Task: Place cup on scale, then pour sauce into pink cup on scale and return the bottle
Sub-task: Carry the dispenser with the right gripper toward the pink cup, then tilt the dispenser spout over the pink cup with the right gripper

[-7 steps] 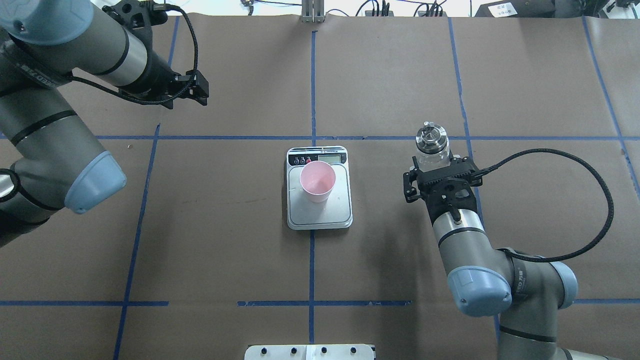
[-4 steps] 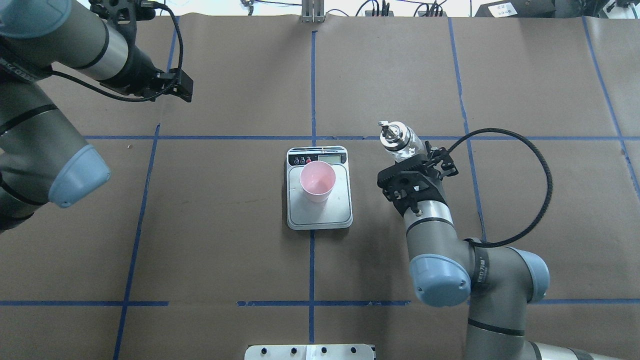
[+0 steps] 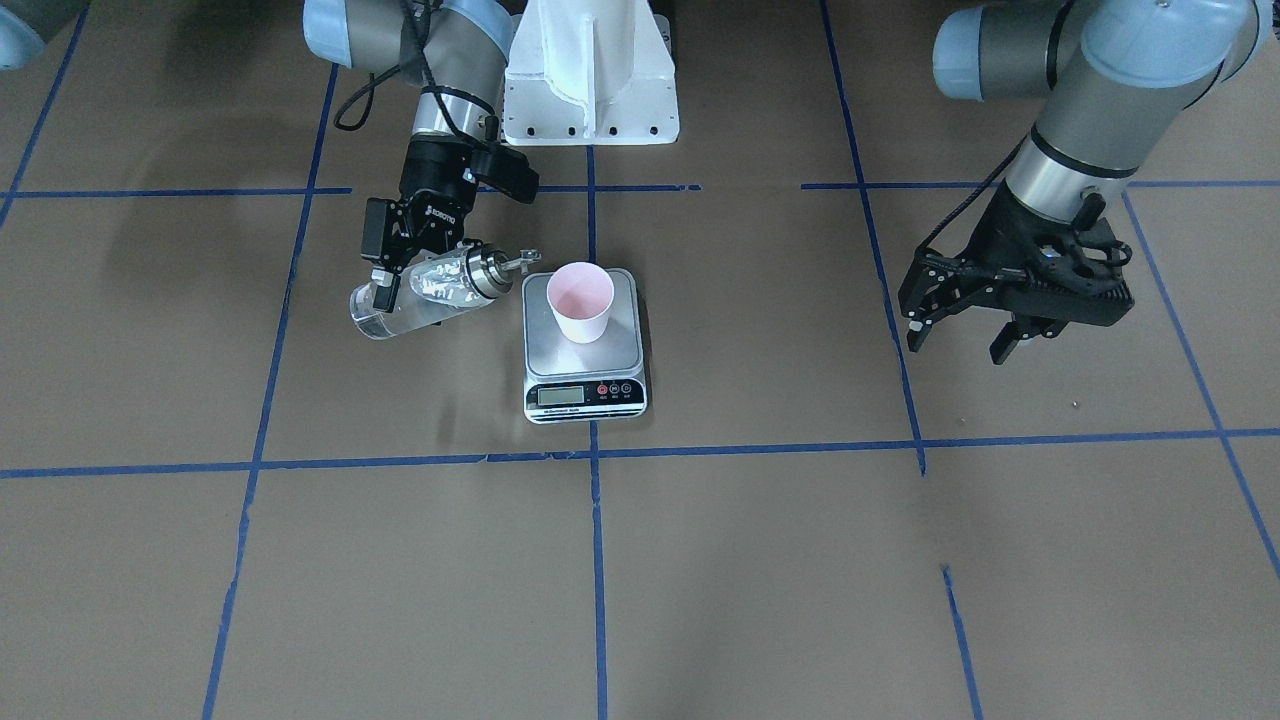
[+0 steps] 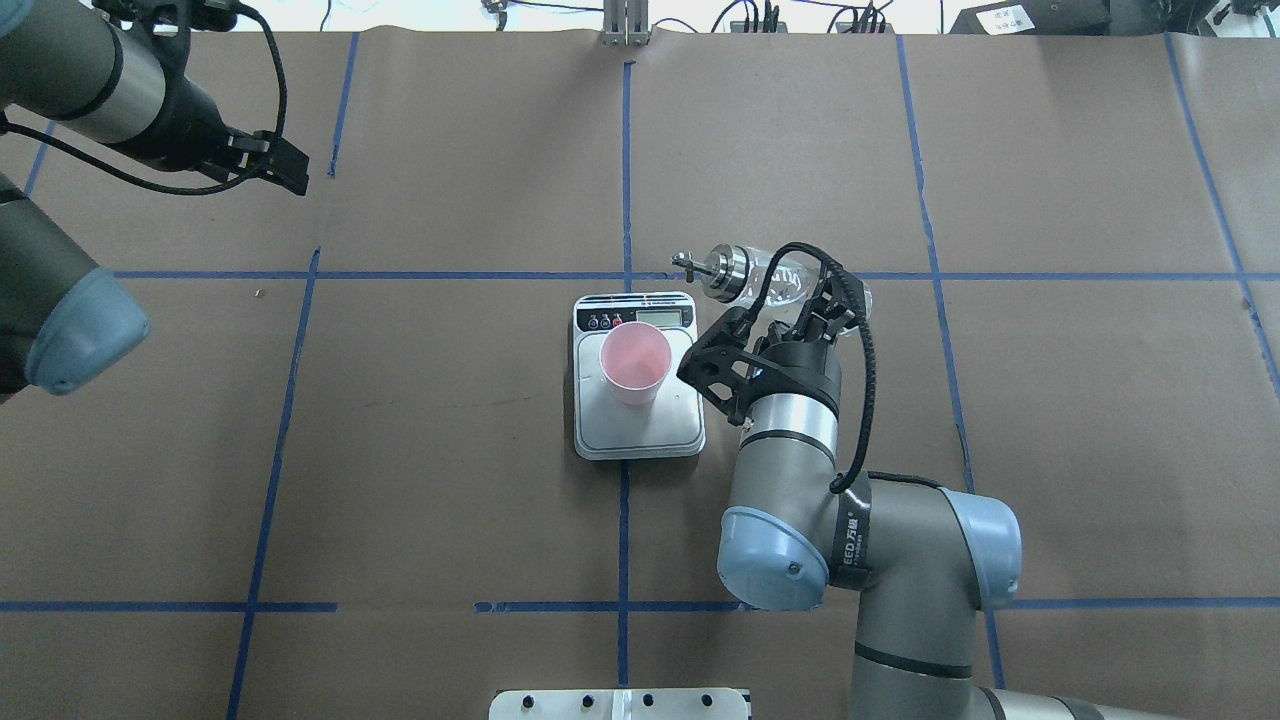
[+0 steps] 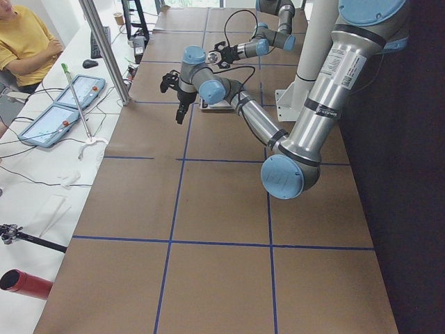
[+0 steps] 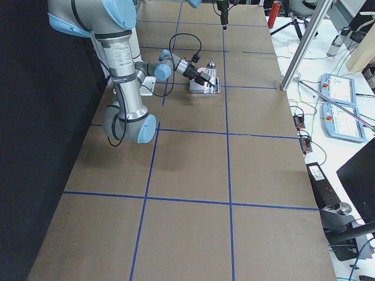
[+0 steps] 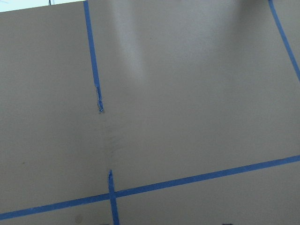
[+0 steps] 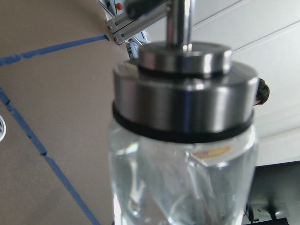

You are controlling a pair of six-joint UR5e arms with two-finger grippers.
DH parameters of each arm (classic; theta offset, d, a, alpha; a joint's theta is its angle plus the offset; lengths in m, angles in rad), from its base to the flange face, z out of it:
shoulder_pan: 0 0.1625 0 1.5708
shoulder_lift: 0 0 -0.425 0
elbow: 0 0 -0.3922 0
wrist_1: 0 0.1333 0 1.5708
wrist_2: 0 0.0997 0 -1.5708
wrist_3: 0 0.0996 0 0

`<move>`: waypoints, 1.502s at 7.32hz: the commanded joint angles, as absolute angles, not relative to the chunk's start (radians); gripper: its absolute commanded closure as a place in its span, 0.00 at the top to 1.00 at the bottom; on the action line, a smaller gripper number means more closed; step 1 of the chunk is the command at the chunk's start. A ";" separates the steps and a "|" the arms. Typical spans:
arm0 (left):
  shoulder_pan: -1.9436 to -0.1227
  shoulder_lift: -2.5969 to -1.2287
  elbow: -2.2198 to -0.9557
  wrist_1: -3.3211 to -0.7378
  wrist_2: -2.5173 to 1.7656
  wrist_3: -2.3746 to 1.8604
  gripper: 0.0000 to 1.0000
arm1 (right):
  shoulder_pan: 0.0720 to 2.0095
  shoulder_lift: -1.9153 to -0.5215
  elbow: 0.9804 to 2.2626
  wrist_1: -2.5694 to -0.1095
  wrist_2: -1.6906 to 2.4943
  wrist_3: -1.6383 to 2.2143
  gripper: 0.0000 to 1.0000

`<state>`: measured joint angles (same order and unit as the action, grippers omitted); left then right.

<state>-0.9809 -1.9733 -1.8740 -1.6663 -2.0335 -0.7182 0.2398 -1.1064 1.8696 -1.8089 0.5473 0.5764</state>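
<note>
The pink cup stands upright on the scale at the table's middle; it also shows in the front view on the scale. My right gripper is shut on the clear glass bottle and holds it tilted almost level, just right of the scale. The silver pourer points towards the scale's display corner, short of the cup. Clear sauce pools in the bottle's low end. The right wrist view is filled by the bottle. My left gripper is open and empty, far off to the left.
The white robot base stands at the table's near edge. Blue tape lines cross the brown table cover. An operator sits beyond the table's far side, with tablets on a side bench.
My right arm has moved left towards the scale and tipped the bottle from upright to almost level. My left arm has drawn back further to the left.
</note>
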 commanded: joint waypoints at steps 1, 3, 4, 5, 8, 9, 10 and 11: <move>-1.005 -1.960 -1.867 -1.667 -2.033 -0.648 0.88 | 0.219 -1.095 1.830 -1.859 0.487 0.476 0.00; -1.019 -1.944 -1.870 -1.669 -2.034 -0.618 0.88 | 0.219 -1.089 1.810 -1.859 0.457 0.358 0.00; -1.020 -1.944 -1.868 -1.669 -2.034 -0.617 0.88 | 0.212 -1.092 1.801 -1.861 0.437 0.357 0.00; -1.029 -1.942 -1.867 -1.667 -2.033 -0.615 0.88 | 0.209 -1.091 1.789 -1.861 0.420 0.353 0.00; -1.042 -1.930 -1.873 -1.664 -2.033 -0.560 0.91 | 0.202 -1.094 1.755 -1.861 0.365 0.257 0.00; -1.042 -1.930 -1.873 -1.664 -2.033 -0.560 0.92 | 0.204 -1.091 1.755 -1.861 0.357 0.220 0.00; -1.042 -1.928 -1.870 -1.663 -2.033 -0.560 0.92 | 0.203 -1.091 1.755 -1.861 0.347 0.218 0.00; -1.042 -1.928 -1.868 -1.663 -2.033 -0.561 0.94 | 0.204 -1.091 1.755 -1.862 0.328 0.206 0.00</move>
